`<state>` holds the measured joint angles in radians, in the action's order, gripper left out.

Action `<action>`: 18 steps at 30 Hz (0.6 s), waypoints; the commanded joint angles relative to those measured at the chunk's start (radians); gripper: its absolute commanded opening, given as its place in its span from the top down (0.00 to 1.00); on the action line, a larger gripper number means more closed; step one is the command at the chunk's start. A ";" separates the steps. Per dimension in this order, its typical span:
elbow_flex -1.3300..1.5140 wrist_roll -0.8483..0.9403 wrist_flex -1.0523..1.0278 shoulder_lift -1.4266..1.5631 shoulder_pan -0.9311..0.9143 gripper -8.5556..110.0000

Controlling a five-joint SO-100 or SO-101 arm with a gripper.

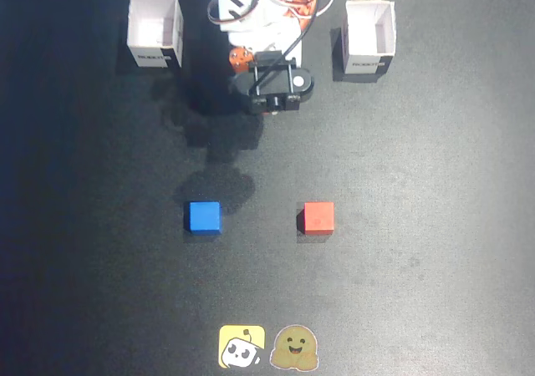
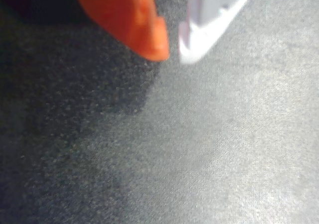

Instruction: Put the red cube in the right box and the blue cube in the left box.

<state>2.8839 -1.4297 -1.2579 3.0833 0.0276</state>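
From the fixed view, the blue cube (image 1: pixel 203 217) sits well below the arm (image 1: pixel 267 33), the red cube (image 1: pixel 318 217) right of it. Up close, the gripper (image 2: pixel 173 52) tips nearly meet on nothing, their upper parts cut off; only blurry mat (image 2: pixel 199 149) below.

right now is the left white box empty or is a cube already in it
Empty. In the fixed view the left box shows only white inside; the blue cube and red cube sit on the mat.
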 commanded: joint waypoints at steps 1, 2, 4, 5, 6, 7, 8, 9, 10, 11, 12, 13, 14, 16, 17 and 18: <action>-0.011 0.008 -0.003 0.009 -0.003 0.92; -0.011 0.008 -0.003 0.009 -0.003 0.92; -0.011 0.008 -0.003 0.009 -0.003 0.93; -0.011 0.008 -0.003 0.009 -0.003 0.93; -0.011 0.008 -0.003 0.009 -0.003 0.93; -0.011 0.008 -0.003 0.009 -0.003 0.93; -0.011 0.008 -0.003 0.009 -0.003 0.93; -0.011 0.008 -0.003 0.009 -0.003 0.93; -0.011 0.008 -0.003 0.009 0.000 0.93; -0.011 0.008 -0.003 0.009 0.005 0.93; -0.011 0.008 -0.003 0.009 0.006 0.93; -0.011 0.008 -0.003 0.009 0.006 0.93; -0.011 0.008 -0.003 0.009 0.006 0.93; -0.011 0.008 -0.003 0.009 0.006 0.93; -0.011 0.008 -0.003 0.009 0.002 0.93; -0.011 0.008 -0.003 0.009 -0.002 0.92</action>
<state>2.8839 -1.4297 -1.2579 3.0833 0.0291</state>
